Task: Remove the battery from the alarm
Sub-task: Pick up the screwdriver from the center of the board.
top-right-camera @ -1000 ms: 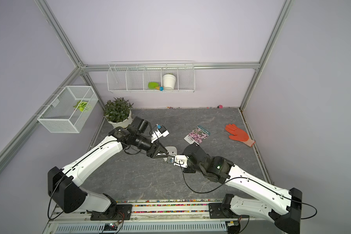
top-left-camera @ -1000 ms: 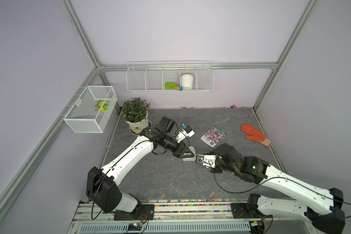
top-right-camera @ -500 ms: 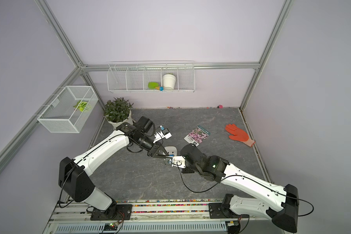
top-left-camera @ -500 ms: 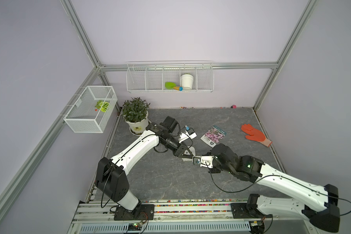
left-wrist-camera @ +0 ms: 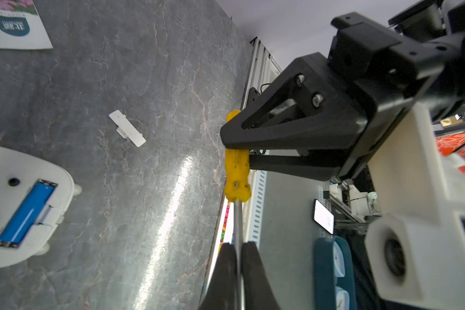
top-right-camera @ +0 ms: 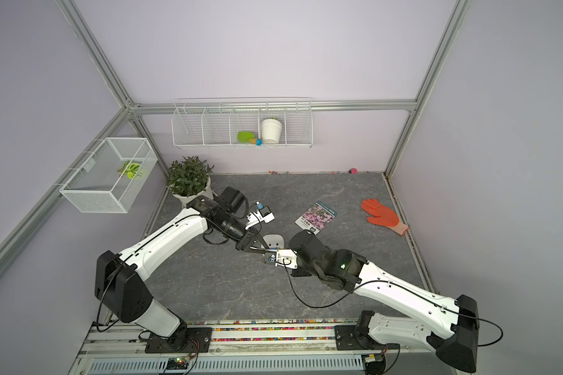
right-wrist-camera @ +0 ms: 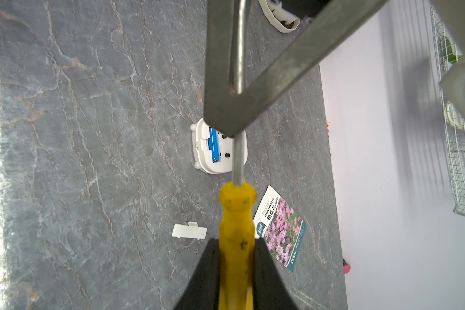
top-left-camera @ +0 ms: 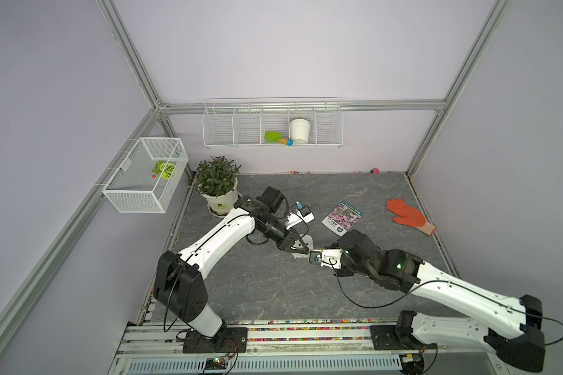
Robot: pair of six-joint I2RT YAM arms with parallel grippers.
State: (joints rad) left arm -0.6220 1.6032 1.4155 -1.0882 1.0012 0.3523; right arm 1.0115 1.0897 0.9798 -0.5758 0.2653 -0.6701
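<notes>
The white alarm (left-wrist-camera: 8, 166) lies face down on the grey table, its battery bay uncovered. The blue battery (left-wrist-camera: 27, 212) sits in that bay, seen too in the right wrist view as battery (right-wrist-camera: 214, 146) in the alarm (right-wrist-camera: 226, 161). My right gripper (right-wrist-camera: 236, 241) is shut on the yellow handle of a screwdriver (right-wrist-camera: 236, 214). My left gripper (left-wrist-camera: 237, 244) is shut on the screwdriver's thin metal shaft (left-wrist-camera: 237, 222). Both grippers meet above the table beside the alarm (top-right-camera: 275, 241), with the screwdriver level between them.
The loose white battery cover (right-wrist-camera: 189, 231) lies on the table near a flower seed packet (top-left-camera: 342, 217). An orange glove (top-left-camera: 408, 216) lies at the right. A potted plant (top-left-camera: 217, 185) stands back left, under a wire basket (top-left-camera: 143, 175) and a wall shelf (top-left-camera: 272, 123).
My left gripper has come in to the screwdriver and shut on its shaft. The right gripper keeps hold of the handle and has shifted only slightly.
</notes>
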